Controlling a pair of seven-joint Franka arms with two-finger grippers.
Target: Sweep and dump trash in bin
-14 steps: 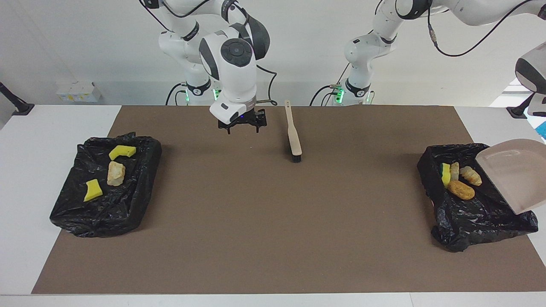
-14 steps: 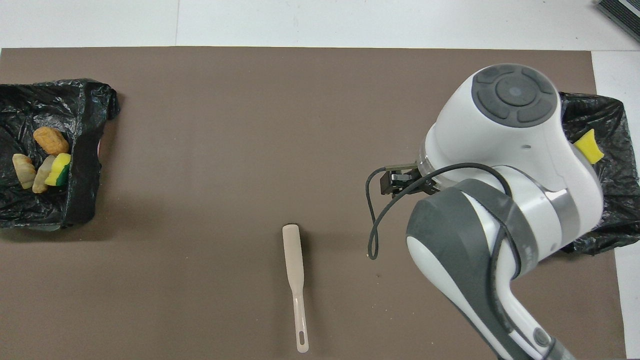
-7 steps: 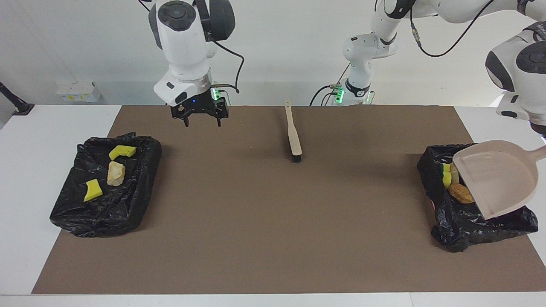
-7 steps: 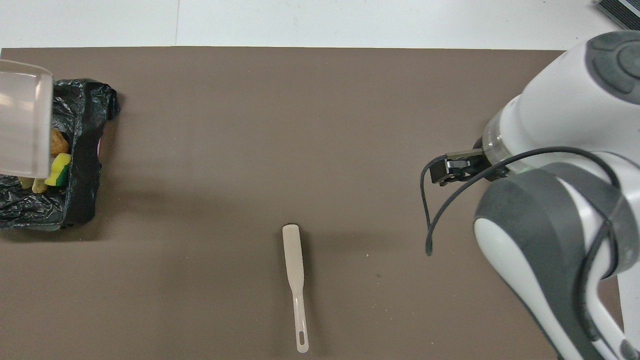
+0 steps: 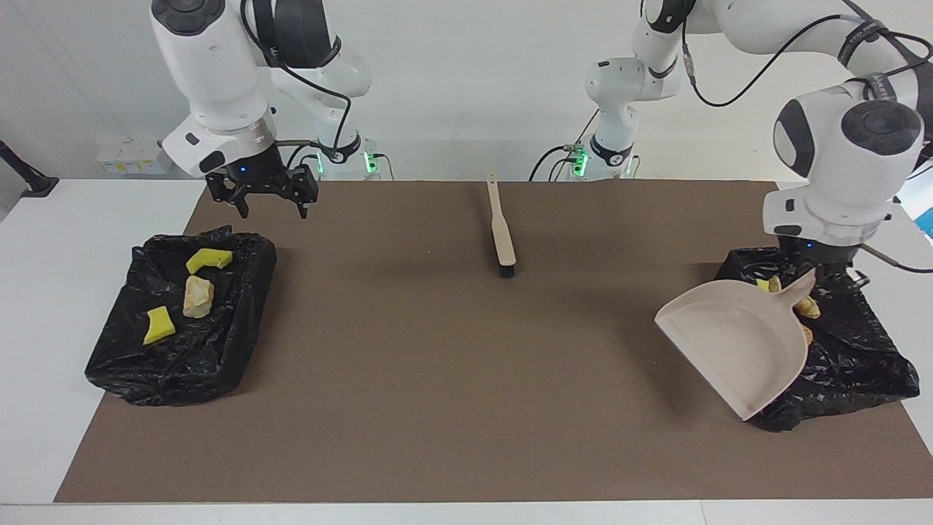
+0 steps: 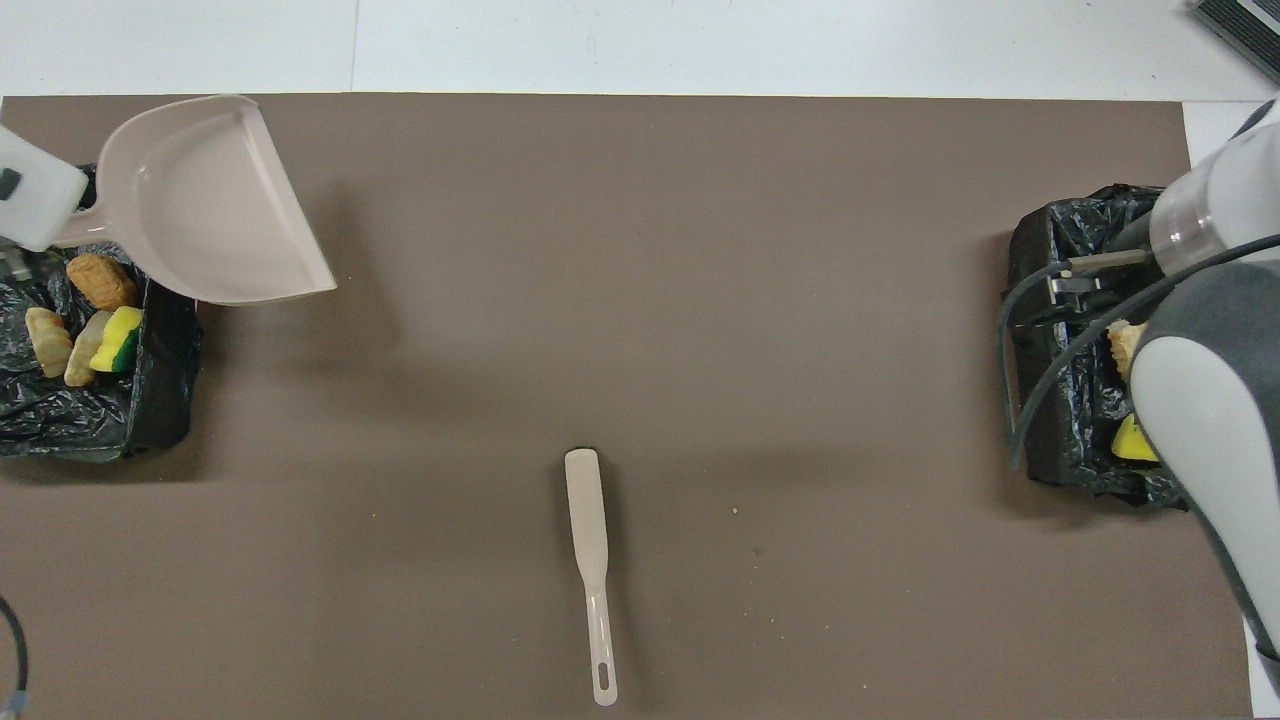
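Two arms up | left gripper clamps beige dustpan by its handle, pan tilted over bin edge | trash lies in black-lined bin beneath it | right gripper points down, fingers spread, empty, over second bin holding more scraps | brush lies between both.

A mat covers the table's middle. A lined bin sits at the right arm's end, at nine o'clock in the facing view, with three trash pieces in it. A second lined bin sits at the left arm's end, at three o'clock, with further trash pieces in it. A dustpan hangs over that bin's edge and the mat beside it. A brush lies on the mat at twelve o'clock, nearer the robots than either bin, between the two ends.
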